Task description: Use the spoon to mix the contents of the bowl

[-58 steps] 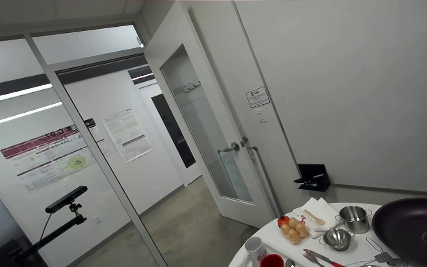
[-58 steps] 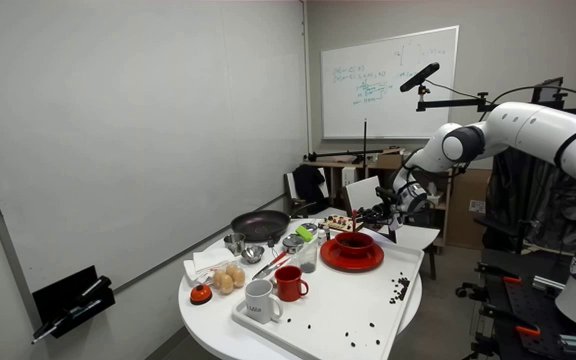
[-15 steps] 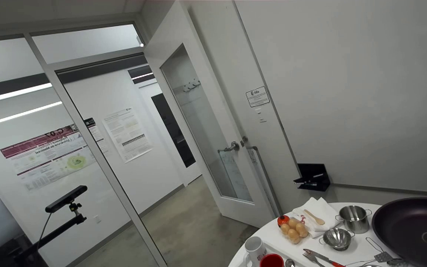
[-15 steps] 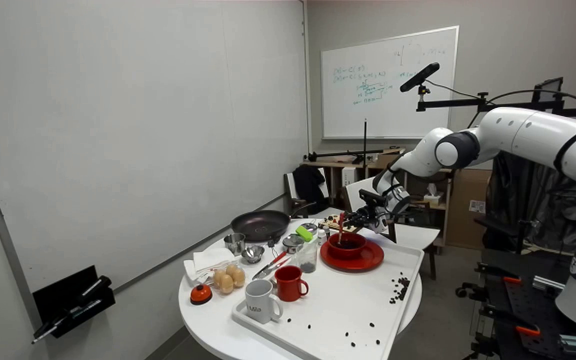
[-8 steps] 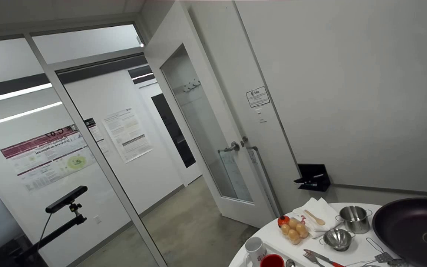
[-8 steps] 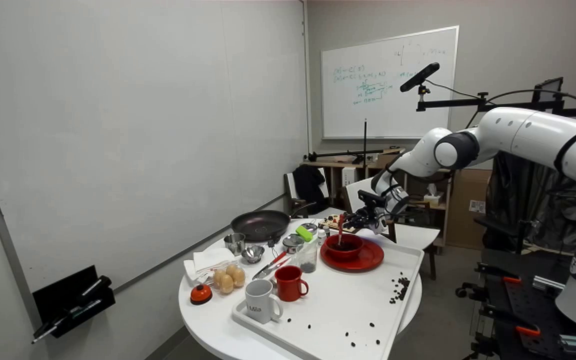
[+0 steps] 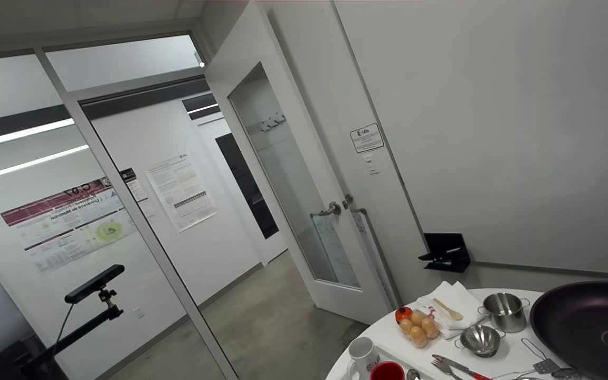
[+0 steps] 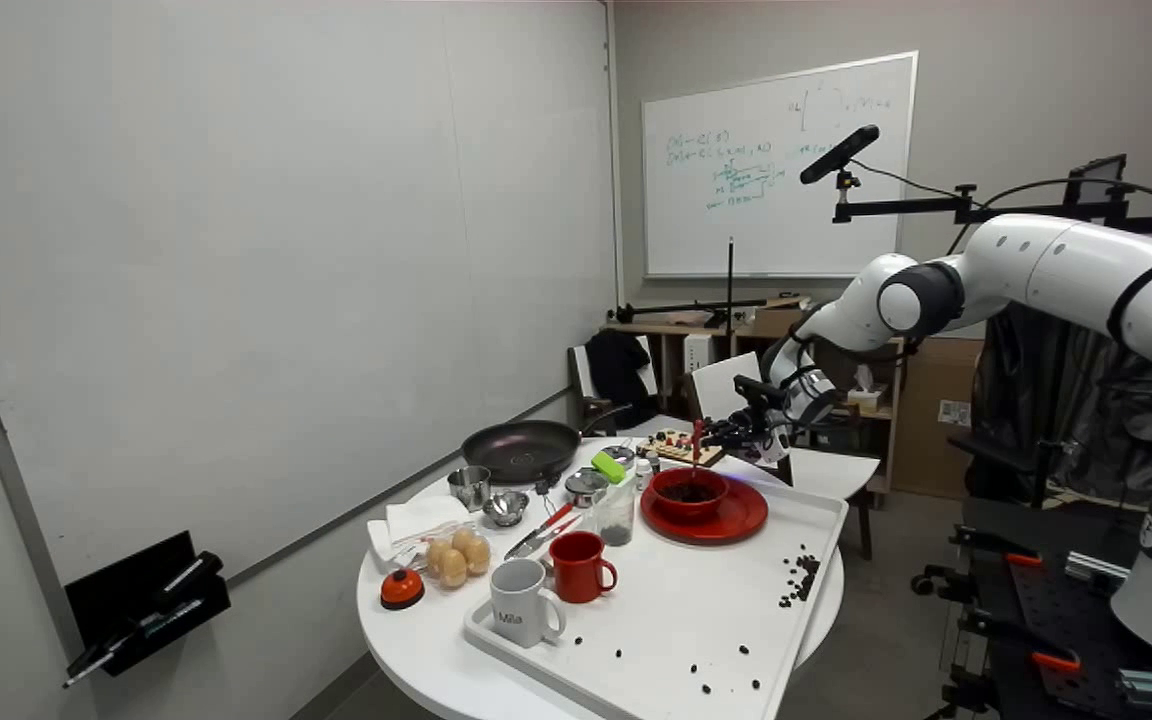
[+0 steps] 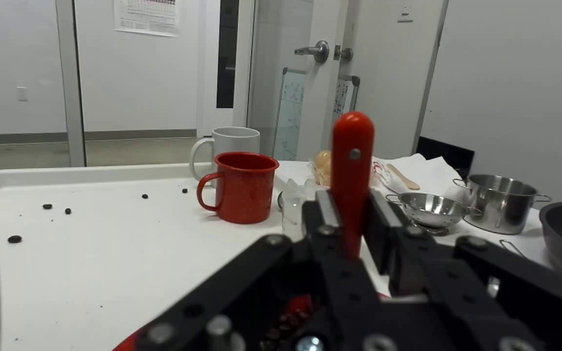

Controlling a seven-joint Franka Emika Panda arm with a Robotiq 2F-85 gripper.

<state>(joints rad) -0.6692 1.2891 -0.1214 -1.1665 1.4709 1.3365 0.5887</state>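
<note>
The spoon's red handle (image 8: 697, 441) stands nearly upright in the red bowl (image 8: 686, 511) in an exterior view. Its lower end is hidden among the dark beans (image 8: 684, 491) in the bowl. The bowl sits on a red plate (image 8: 744, 530), left of the plate's middle. My gripper (image 8: 708, 432) is above the bowl's right side, its fingers closed around the handle. In the wrist view the red handle (image 9: 353, 165) rises between the two fingertips of the gripper (image 9: 354, 209). There the bowl is mostly hidden behind the gripper; a few beans (image 9: 283, 324) show through a gap.
The plate stands on a white tray (image 8: 676, 620) with loose beans (image 8: 802, 580). A red mug (image 8: 578, 568), grey mug (image 8: 518, 605) and clear measuring cup (image 8: 617, 520) stand nearby. A black pan (image 8: 521, 450), steel pots (image 8: 470, 487) and a green-handled item (image 8: 608, 467) lie beyond.
Over the last half second my gripper and the spoon have moved right across the bowl in an exterior view. Since 3.9 s ago the bowl has shifted left on the plate.
</note>
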